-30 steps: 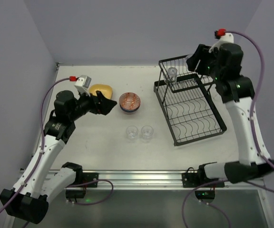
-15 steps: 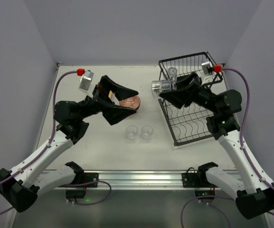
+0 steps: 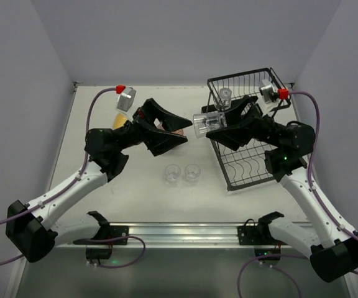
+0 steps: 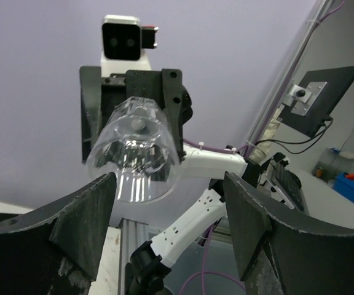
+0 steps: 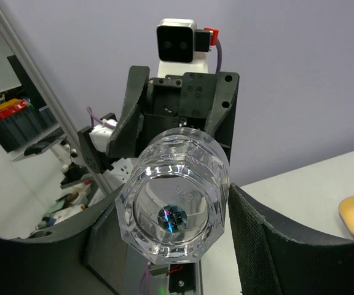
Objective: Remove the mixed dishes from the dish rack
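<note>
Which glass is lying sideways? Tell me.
The glass clamped in the right gripper; it points sideways in mid-air. Two others stand on the table, one sits in the rack.

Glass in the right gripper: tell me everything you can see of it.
The clear drinking glass is small, with faceted walls and nothing visible inside. It lies on its side in mid-air above the table, clamped between the fingers of the right gripper. The open left gripper faces it end-on, close but apart; nothing else touches it.

No legible text; embossed marks on glass (image 5: 176,212) base too blurred
</note>
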`<state>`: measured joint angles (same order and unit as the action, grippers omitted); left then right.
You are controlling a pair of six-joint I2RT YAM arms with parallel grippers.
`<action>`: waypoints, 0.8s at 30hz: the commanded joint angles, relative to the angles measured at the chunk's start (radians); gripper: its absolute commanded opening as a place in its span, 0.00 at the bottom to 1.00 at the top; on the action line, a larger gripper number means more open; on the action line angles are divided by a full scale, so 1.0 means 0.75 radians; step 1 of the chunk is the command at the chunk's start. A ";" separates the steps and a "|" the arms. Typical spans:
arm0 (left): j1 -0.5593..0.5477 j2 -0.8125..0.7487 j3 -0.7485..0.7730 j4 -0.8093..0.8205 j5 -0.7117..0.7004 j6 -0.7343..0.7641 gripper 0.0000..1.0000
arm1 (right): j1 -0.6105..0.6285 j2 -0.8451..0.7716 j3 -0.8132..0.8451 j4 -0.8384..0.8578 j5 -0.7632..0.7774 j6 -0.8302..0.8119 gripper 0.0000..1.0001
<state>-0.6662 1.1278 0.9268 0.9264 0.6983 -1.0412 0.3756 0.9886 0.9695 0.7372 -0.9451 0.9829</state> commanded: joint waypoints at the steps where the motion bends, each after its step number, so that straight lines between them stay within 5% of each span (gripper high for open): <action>1: -0.030 0.020 0.083 0.121 -0.013 -0.037 0.73 | 0.009 0.017 0.000 0.081 0.017 -0.032 0.02; 6: -0.050 0.051 0.096 0.129 -0.005 -0.045 0.70 | 0.011 0.054 0.035 0.062 0.013 -0.067 0.03; 11: -0.053 0.094 0.122 0.129 -0.011 -0.054 0.47 | 0.076 0.093 0.078 0.011 -0.004 -0.142 0.03; 15: -0.053 0.116 0.135 0.121 -0.017 -0.054 0.05 | 0.090 0.089 0.049 0.023 0.037 -0.163 0.03; 20: -0.053 0.088 0.133 0.002 -0.066 0.026 0.00 | 0.094 0.085 0.031 0.054 0.041 -0.167 0.04; 22: -0.053 0.057 0.126 -0.120 -0.121 0.083 0.00 | 0.096 0.069 0.029 -0.015 0.057 -0.214 0.27; 23: -0.053 0.010 0.126 -0.199 -0.158 0.181 0.00 | 0.094 0.058 0.023 -0.044 0.094 -0.232 0.67; 24: -0.053 -0.019 0.151 -0.441 -0.275 0.244 0.00 | 0.090 0.044 0.008 -0.079 0.123 -0.257 0.91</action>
<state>-0.7017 1.1820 0.9878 0.8547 0.6361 -1.0187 0.4328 1.0561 0.9810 0.7033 -0.9005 0.8402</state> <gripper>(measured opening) 0.029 0.812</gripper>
